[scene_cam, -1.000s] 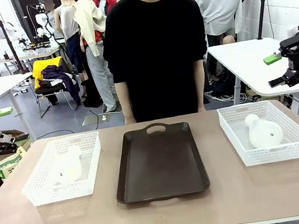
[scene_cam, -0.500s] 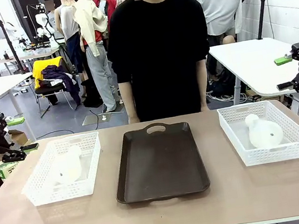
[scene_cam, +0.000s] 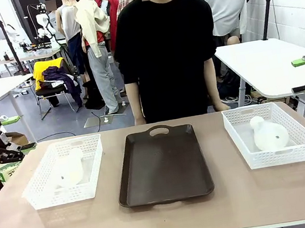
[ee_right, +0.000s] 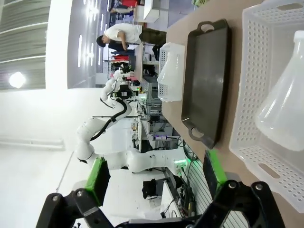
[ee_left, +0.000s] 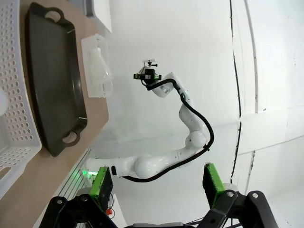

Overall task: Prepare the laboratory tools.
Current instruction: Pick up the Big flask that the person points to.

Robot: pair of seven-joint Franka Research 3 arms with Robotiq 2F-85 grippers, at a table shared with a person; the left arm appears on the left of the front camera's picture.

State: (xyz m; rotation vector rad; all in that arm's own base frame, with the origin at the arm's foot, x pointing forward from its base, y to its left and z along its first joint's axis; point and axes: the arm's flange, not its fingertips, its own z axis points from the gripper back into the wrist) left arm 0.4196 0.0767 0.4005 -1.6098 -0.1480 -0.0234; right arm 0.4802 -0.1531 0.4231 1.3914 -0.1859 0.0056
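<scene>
One frosted conical flask lies tipped over inside a white lattice basket just left of the dark brown tray, its narrow neck pointing toward the far side. The second frosted conical flask lies the same way in a matching basket just right of the tray, neck angled toward the tray's far corner. Both baskets sit apart from the tray, each with a strip of bare tan table between. The tray lies flat between them, one cut-out handle at its far end and one at its near end.

Beyond the tray's far end, a person in a black top stands against the table edge, arms hanging down.

Well left of the tray, past the left basket and off the table's side, the left gripper hangs with its green-padded fingers spread wide, nothing between them. Well right of the tray, past the right basket and higher up, the right gripper also stands wide apart and empty.
</scene>
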